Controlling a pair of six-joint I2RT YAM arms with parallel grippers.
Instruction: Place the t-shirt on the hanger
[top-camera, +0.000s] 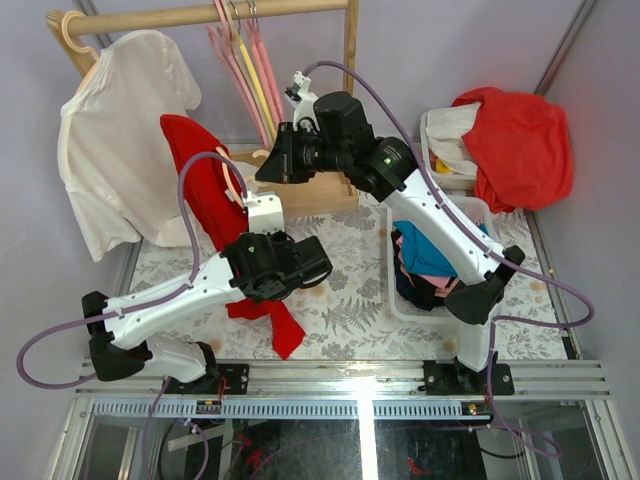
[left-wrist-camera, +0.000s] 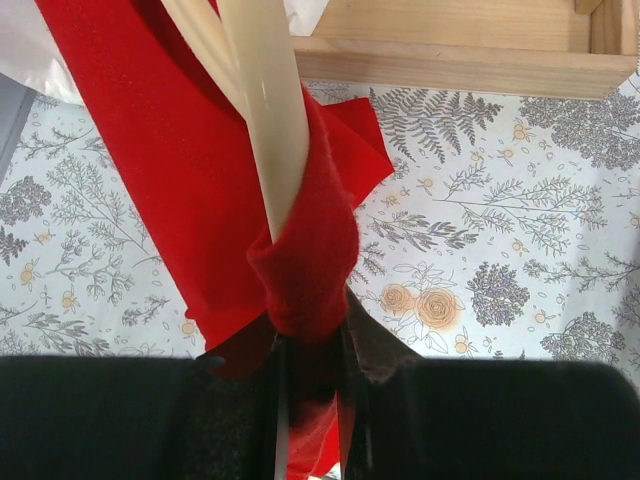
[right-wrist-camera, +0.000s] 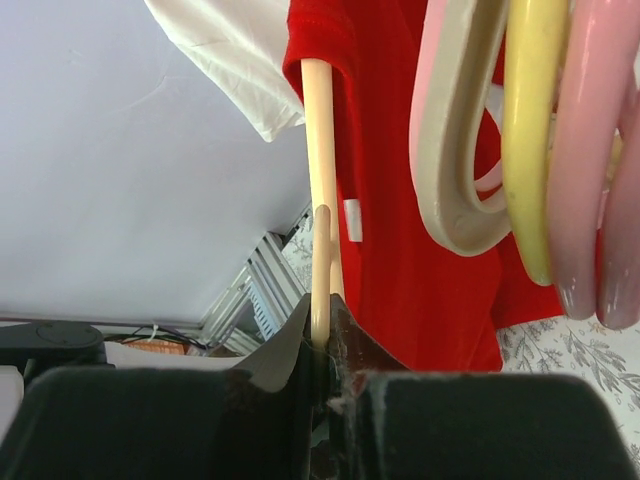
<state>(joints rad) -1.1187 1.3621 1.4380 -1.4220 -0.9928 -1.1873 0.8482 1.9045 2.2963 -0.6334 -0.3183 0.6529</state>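
Slanting steeply beside the wooden rack base (top-camera: 312, 196), the hanger (left-wrist-camera: 270, 110) aims one arm tip into the left gripper (left-wrist-camera: 315, 400).
The t-shirt (top-camera: 205, 195) drapes it, hem trailing nearward from the base; left jaws pinch cloth round that tip, right gripper (right-wrist-camera: 322, 345) clamps seemingly the hanger's rod; tabletop (top-camera: 350, 290) shows rightward.

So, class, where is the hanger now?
Top view: the hanger is left of centre, partly inside the t-shirt, just right of the white shirt, under the rack.
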